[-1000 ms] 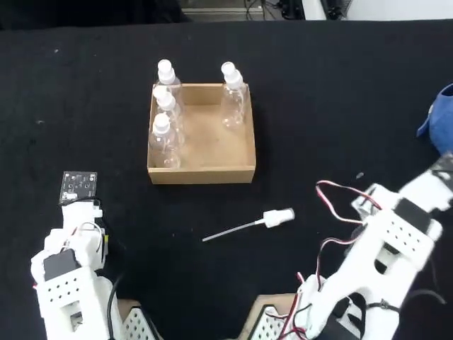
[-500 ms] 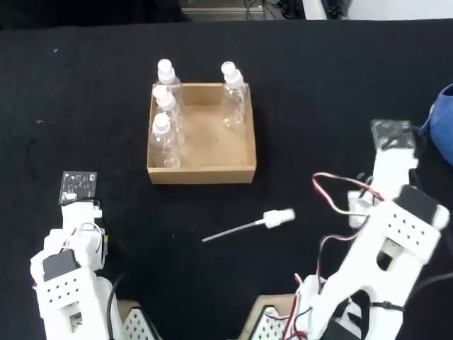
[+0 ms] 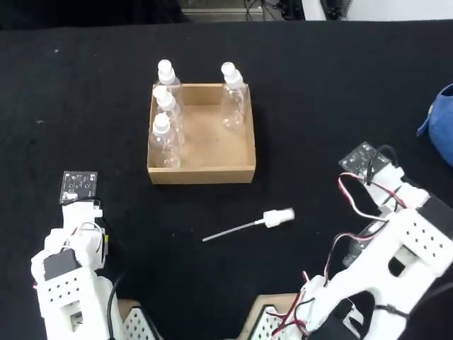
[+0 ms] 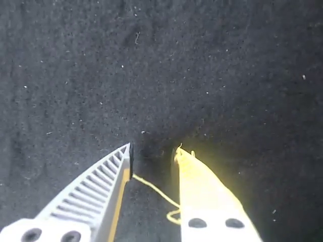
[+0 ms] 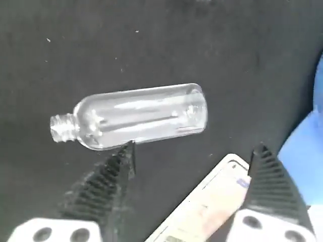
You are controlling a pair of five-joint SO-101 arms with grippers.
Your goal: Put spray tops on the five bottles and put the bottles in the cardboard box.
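The cardboard box (image 3: 202,173) stands at mid-table with several clear bottles wearing white spray tops: three along its left side (image 3: 162,127) and one at its far right corner (image 3: 231,92). A loose spray top (image 3: 278,217) with its long tube lies on the cloth in front of the box. An uncapped clear bottle (image 5: 139,117) lies on its side just beyond my right gripper (image 5: 194,147), which is open wide and holds nothing. My left gripper (image 4: 151,151) hangs over bare cloth, slightly open and holding nothing.
The left arm (image 3: 71,248) sits at the near left, the right arm (image 3: 396,241) at the near right. A blue object (image 3: 440,120) lies at the right edge, blue object (image 5: 303,146) close to the bottle. A pale flat card (image 5: 212,201) lies under my right gripper.
The right arm's wrist has swung in from the right edge, toward the left and nearer the front. The left arm, box and loose spray top have not moved.
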